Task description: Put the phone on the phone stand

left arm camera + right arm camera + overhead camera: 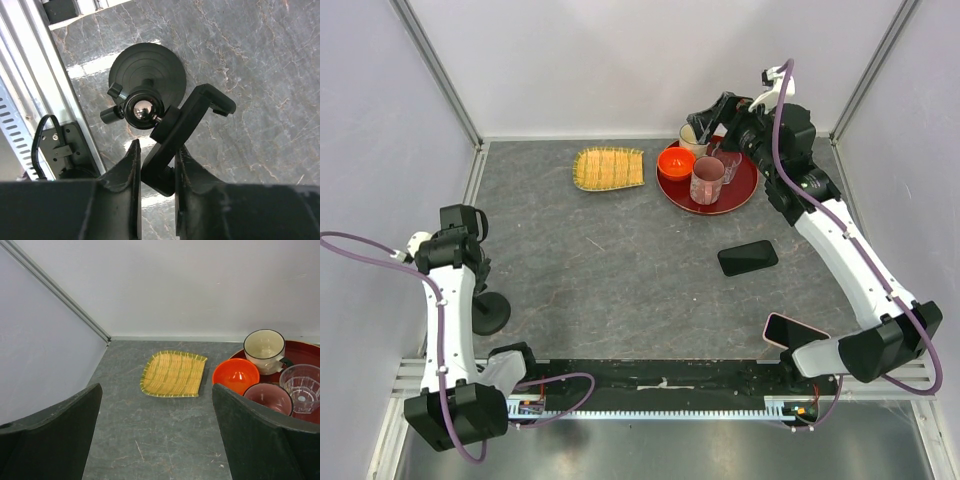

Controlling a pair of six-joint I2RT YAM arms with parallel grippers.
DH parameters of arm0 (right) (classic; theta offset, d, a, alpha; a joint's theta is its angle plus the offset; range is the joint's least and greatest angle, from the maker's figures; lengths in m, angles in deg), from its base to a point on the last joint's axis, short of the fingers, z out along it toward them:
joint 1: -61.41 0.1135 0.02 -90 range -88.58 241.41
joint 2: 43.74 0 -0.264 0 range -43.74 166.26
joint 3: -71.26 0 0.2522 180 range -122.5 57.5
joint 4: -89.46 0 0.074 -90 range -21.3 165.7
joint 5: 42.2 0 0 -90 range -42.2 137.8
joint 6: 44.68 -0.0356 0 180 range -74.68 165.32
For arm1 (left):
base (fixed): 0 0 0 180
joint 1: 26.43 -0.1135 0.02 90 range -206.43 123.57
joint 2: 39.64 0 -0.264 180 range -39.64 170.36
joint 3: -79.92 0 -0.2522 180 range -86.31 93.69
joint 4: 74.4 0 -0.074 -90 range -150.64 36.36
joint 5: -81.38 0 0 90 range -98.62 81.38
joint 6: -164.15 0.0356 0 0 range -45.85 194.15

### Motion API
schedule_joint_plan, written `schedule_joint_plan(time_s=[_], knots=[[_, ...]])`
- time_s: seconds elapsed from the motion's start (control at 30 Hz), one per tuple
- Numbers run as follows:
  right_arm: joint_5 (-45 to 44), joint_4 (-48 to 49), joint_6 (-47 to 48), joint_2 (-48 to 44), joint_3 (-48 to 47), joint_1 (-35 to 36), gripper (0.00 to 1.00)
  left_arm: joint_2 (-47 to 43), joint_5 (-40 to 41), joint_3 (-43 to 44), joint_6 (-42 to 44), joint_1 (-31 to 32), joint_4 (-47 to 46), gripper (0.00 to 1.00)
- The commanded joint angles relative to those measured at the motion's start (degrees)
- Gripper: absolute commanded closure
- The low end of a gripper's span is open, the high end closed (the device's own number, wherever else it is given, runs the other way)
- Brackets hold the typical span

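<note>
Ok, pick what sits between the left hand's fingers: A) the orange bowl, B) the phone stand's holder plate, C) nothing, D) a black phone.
B: the left wrist view shows the left hand with its fingers on either side of the holder plate of the phone stand.

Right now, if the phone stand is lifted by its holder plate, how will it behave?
The holder plate may swivel, since a shiny ball joint links it to the stem. The wide disc base of the phone stand should resist tipping. It looks stiff, not floppy, probably hard plastic.
</note>
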State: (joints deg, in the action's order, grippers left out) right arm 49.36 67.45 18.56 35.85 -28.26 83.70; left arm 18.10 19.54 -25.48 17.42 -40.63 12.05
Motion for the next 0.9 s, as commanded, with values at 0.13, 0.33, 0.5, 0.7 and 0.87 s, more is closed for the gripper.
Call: schedule_joint_plan(time_s=[0.13, 0.33, 0.5, 0.7, 0.87], knots=[[-0.42, 3.07, 1.27, -1.02, -0.47, 0.13, 0.02, -1.66, -6.27, -1.69, 9.95, -0.48, -8.77, 0.98], [0.90, 3.59, 1.63, -0.49, -0.38, 0.13, 0.02, -6.66, -24.94, -3.53, 24.95, -0.31, -21.06, 0.98], [2.39, 4.12, 1.54, 0.39, -0.55, 0.13, 0.02, -7.03, -57.13, -10.39, 32.63, 3.11, -36.03, 0.98], [6.08, 4.56, 2.68, 2.32, -1.26, 0.13, 0.02, 2.09, -46.02, -4.25, 40.28, 24.28, -35.51, 0.98], [12.05, 2.55, 10.22, 4.60, -3.18, 0.13, 0.02, 11.33, -44.70, 3.12, 45.29, 31.67, -34.20, 0.98]])
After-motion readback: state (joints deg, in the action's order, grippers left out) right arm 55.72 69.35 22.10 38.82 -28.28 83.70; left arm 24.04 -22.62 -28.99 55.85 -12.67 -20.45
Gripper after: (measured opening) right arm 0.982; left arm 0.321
